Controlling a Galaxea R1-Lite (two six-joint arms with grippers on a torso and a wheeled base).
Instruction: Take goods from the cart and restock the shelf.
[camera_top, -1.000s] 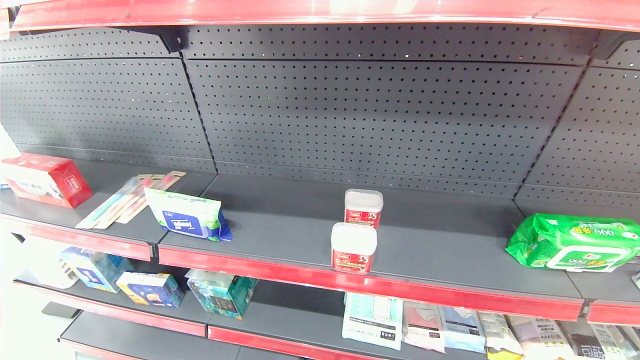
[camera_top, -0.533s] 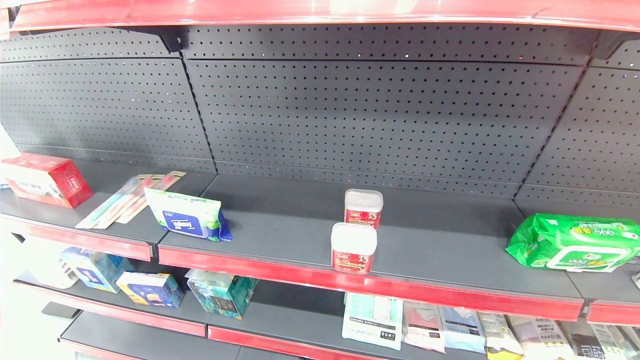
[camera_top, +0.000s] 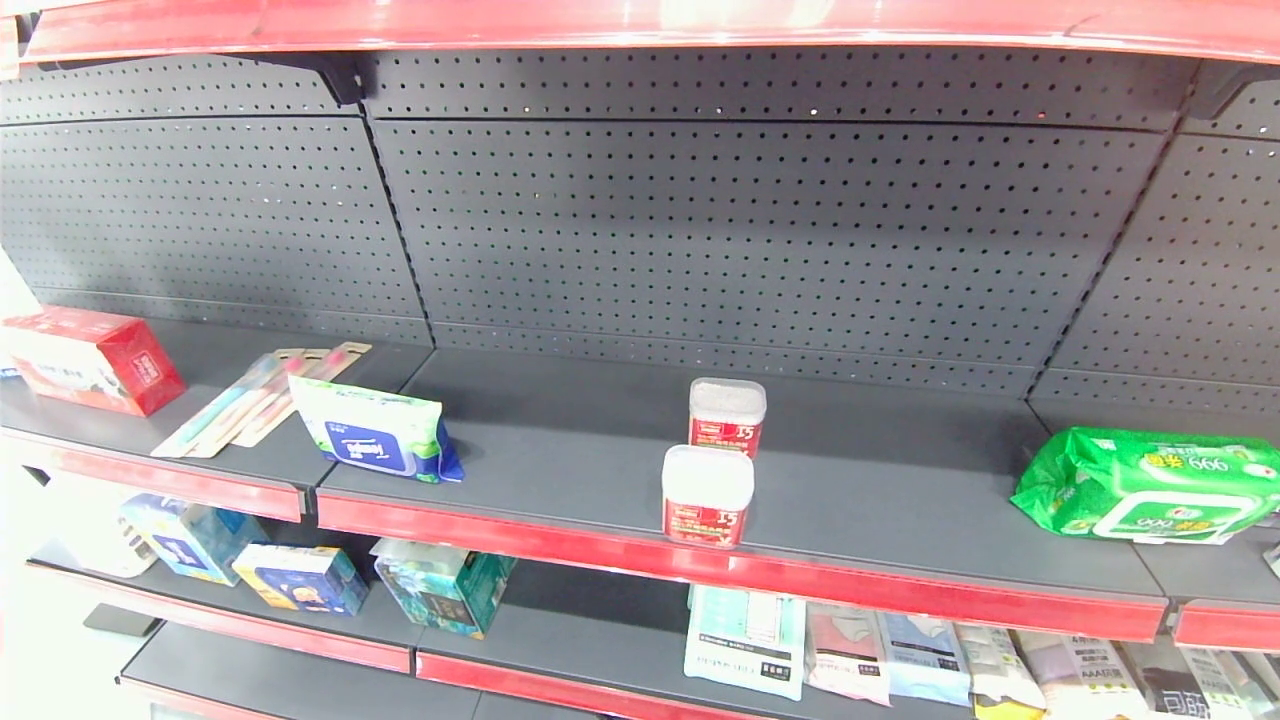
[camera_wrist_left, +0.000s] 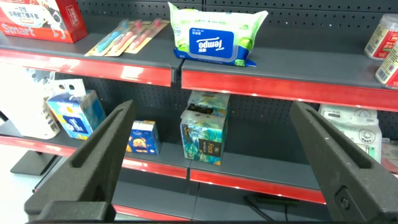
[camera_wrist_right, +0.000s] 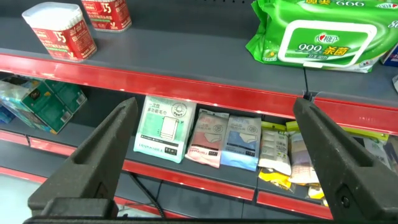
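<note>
No change | left gripper (camera_wrist_left: 211, 104), right gripper (camera_wrist_right: 216, 101): wedge-shaped fingers (camera_wrist_left: 93, 162) released | flat grey shelf (camera_top: 560, 440)

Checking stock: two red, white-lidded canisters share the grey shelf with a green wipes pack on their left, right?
No: the head view shows the green plastic wipes pack to the right of the red, white-lidded canisters on the grey metal shelf.

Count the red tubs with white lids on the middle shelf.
2. The front tub stands at the front edge of the shelf. The rear tub stands just behind it, slightly to the robot's right. None appears to be hidden.
</note>
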